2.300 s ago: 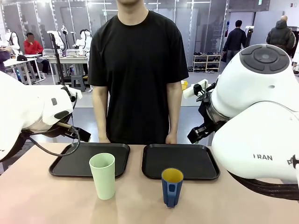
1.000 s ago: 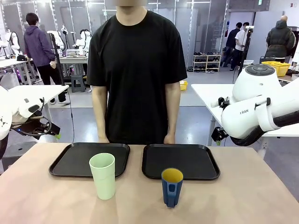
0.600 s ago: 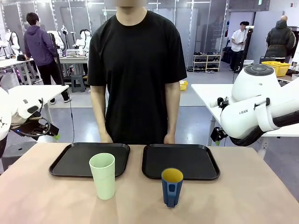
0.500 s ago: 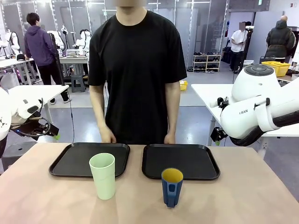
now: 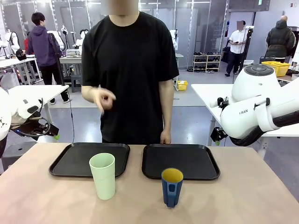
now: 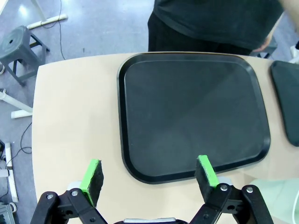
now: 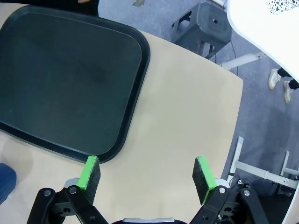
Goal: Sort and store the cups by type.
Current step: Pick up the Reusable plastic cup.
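A tall pale mint-green tumbler (image 5: 103, 175) stands on the table in front of the left black tray (image 5: 70, 162). To its right stands the shorter dark blue mug (image 5: 172, 186) with a yellow inside, in front of the right black tray (image 5: 196, 161). My left gripper (image 6: 149, 175) hangs open high beside the left tray (image 6: 191, 112), holding nothing. A pale edge of the tumbler (image 6: 280, 203) shows at that view's lower right. My right gripper (image 7: 147, 179) is open above bare table beside the right tray (image 7: 60, 79). A blue bit of the mug (image 7: 5, 182) shows at the left edge.
A person in a black shirt stands at the far side, one hand (image 5: 103, 99) raised at belly height, the other (image 5: 164, 137) hanging by the right tray's far edge. My arms are drawn back at both table sides. A grey stool (image 7: 205, 21) stands on the floor beyond the table edge.
Both arms drew back from over the table to its sides, then held still. The person lifted one hand from the left tray's far edge to belly height.
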Tool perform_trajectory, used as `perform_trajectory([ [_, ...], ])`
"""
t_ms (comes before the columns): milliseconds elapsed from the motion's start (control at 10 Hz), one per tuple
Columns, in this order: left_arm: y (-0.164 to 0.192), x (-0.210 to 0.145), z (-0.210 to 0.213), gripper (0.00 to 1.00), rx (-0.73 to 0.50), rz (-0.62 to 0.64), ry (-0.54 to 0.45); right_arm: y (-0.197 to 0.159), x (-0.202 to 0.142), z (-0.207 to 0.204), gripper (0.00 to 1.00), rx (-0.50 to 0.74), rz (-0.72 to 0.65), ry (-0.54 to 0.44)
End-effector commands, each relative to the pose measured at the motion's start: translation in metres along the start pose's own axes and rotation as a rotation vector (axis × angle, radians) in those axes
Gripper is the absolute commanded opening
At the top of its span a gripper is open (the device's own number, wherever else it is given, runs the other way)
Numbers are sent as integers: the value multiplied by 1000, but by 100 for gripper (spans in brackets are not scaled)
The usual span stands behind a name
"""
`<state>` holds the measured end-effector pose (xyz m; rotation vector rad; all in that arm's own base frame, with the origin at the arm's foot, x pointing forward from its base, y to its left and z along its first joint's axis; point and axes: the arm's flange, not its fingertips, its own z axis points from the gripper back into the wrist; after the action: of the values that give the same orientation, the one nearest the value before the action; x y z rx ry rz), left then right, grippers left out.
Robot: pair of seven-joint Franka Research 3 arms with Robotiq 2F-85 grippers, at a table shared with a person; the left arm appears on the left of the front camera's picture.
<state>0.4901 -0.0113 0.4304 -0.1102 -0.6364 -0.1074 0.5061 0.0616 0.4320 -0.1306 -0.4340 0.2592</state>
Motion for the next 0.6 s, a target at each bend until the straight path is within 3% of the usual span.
perform_trajectory([
  [0,1,1,0,100,15,-8,-8,1,-1,0,100,0,2,-8],
  [500,1,1,0,100,15,-8,-8,1,-1,0,100,0,2,-8],
])
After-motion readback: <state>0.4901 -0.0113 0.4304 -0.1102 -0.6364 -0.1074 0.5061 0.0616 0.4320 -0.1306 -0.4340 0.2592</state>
